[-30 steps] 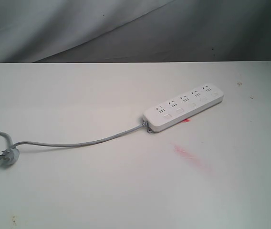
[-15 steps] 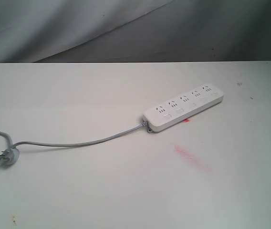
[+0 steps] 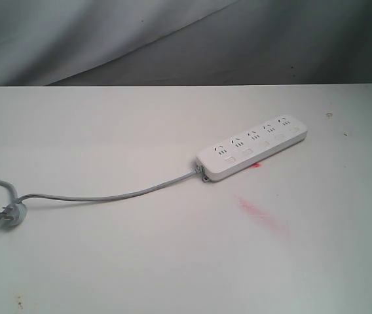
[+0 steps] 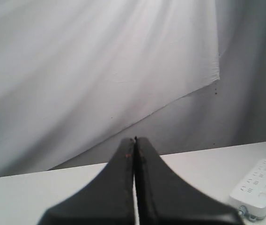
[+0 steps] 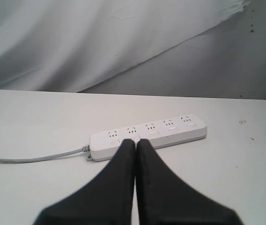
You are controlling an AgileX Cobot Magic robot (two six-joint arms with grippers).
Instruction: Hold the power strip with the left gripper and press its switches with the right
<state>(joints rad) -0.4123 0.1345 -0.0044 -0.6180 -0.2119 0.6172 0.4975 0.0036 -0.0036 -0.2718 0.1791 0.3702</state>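
The white power strip [image 3: 251,146] lies at a slant on the white table, right of centre, its row of switches [image 3: 247,152] along the near long edge. Its grey cord [image 3: 107,195] runs left across the table. Neither arm appears in the exterior view. In the left wrist view my left gripper [image 4: 135,140] is shut with nothing in it, and the power strip [image 4: 259,188] lies far off to one side. In the right wrist view my right gripper [image 5: 136,141] is shut and empty, its tips pointing at the power strip [image 5: 147,137], well short of it.
A small grey plug [image 3: 12,215] lies near the left edge of the table where the cord loops. A red smear [image 3: 261,214] marks the tabletop in front of the strip. A grey cloth backdrop [image 3: 186,39] hangs behind the table.
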